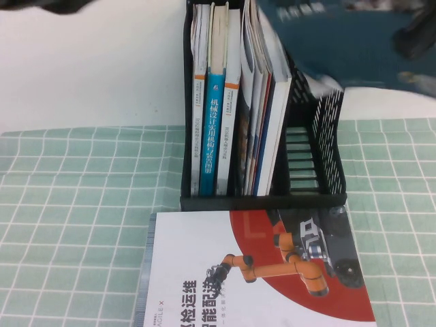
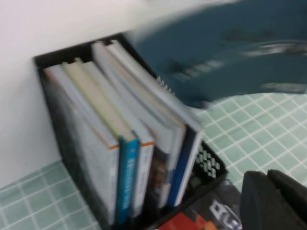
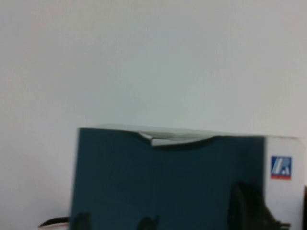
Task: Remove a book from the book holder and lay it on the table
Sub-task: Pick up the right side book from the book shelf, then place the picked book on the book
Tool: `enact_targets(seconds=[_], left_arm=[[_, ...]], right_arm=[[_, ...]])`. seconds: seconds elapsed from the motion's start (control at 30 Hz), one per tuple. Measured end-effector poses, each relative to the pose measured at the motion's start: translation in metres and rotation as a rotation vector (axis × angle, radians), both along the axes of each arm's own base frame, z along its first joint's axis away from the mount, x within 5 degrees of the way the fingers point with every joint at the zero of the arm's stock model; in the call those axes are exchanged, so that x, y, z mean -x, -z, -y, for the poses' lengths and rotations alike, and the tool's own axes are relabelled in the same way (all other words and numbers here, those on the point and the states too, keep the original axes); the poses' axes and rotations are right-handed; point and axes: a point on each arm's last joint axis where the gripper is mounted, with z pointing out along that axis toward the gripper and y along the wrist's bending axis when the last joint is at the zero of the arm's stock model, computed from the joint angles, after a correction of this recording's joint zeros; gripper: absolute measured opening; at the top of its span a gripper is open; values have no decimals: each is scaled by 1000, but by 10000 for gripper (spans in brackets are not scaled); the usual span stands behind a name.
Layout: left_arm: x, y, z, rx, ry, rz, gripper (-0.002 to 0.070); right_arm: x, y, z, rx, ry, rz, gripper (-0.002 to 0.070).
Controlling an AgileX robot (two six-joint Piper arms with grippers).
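The black book holder [image 1: 320,136] stands at the table's back middle with several upright books [image 1: 225,102]; it also shows in the left wrist view [image 2: 72,158]. My right gripper [image 3: 249,211] is shut on a dark teal book [image 3: 163,182] with a white spine band and holds it in the air. In the high view this book [image 1: 340,41] is a blur above and right of the holder, with the right gripper [image 1: 415,30] at its far end. My left gripper [image 2: 271,201] hangs high above the table, fingers together and empty. It is a dark blur at the top left edge of the high view.
A white and red book with an orange robot arm on its cover [image 1: 259,272] lies flat on the green checked cloth [image 1: 68,225] right in front of the holder. A white wall stands behind. The holder's right compartment [image 1: 300,157] holds no books.
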Motion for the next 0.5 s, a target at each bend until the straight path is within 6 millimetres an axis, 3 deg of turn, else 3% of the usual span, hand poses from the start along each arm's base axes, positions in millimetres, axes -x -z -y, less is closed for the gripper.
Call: enact_targets(seconds=[0.27, 0.4, 0.5], left_arm=[[11, 2, -16, -2, -47, 24, -3], [21, 14, -23, 28, -59, 12, -3], [30, 29, -31, 66, -71, 0, -3]], right_arm=[[40, -20, 5, 207, -51, 87, 132], [55, -13, -8, 314, -192, 74, 132], [63, 3, -22, 376, -326, -6, 132]])
